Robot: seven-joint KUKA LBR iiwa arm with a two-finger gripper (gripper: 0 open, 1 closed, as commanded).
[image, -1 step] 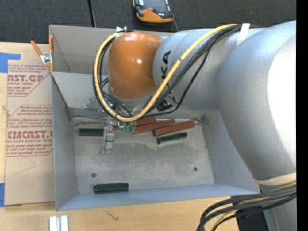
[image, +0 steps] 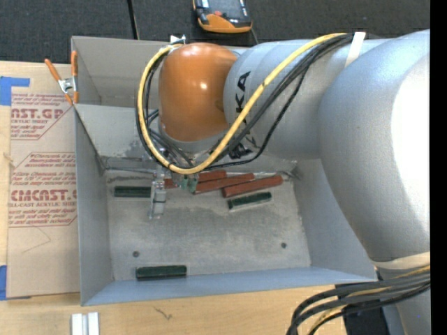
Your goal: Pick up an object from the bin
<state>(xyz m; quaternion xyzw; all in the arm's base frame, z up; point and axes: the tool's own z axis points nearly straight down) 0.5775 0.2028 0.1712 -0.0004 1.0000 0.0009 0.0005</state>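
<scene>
The gripper hung low over the left half of the bin. Whether it stood apart or together could not be told. Nearest it lay a dark green bar, short, flat and straight-edged, its right end just beside the gripper. To the right, at least three reddish-brown bars of like shape lay overlapping near the back wall, partly hidden under the wrist. A second green bar lay just in front of them, and a third green bar lay well apart by the front wall. The bin's grey metal floor appeared dull and scuffed. A smooth, glossy orange cover, looped by yellow and black cables, overhung the rear.
</scene>
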